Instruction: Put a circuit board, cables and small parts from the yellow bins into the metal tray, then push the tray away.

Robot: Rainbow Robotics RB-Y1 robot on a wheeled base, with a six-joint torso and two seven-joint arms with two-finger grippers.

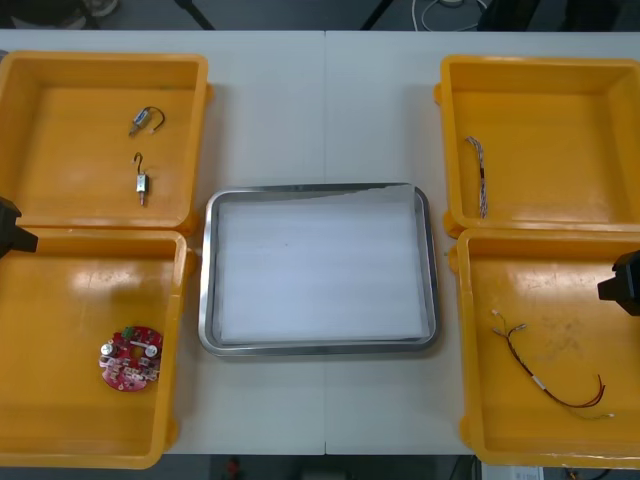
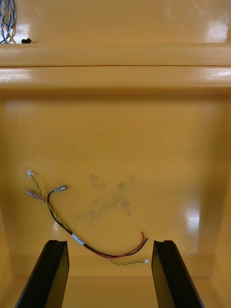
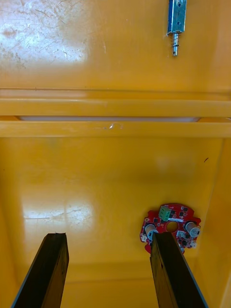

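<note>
Nearest, in the near left yellow bin (image 1: 60,320): a round red circuit board (image 1: 130,361) flat on the bin floor, not yet picked up, with the left end effector (image 3: 108,236) poised above that bin, fingers wide apart and holding nothing, the board close by one finger rather than between the two. Across the table (image 1: 320,420), in the near right yellow bin (image 1: 560,300): a red and yellow cable (image 1: 548,372) lying loose, likewise not lifted, below the right end effector (image 2: 110,242), also spread wide and empty, the cable's nearer loop between the two fingers from the wrist view, touching neither. Farther in, at the middle between the bins: the metal tray (image 1: 206,280), white inside and bare, with no board, cable or part in it. Farthest, in the far left yellow bin (image 1: 70,170): two small metal parts (image 1: 146,120), well apart from either end effector; in the far right yellow bin (image 1: 560,140): a twisted blue and white cable (image 1: 478,176). Judging by this layout, none of the loading done: board, both cables and parts all left to carry over, and after that the push of the tray away. Most likely the very start, with a reach down for board or cable as the first step
</note>
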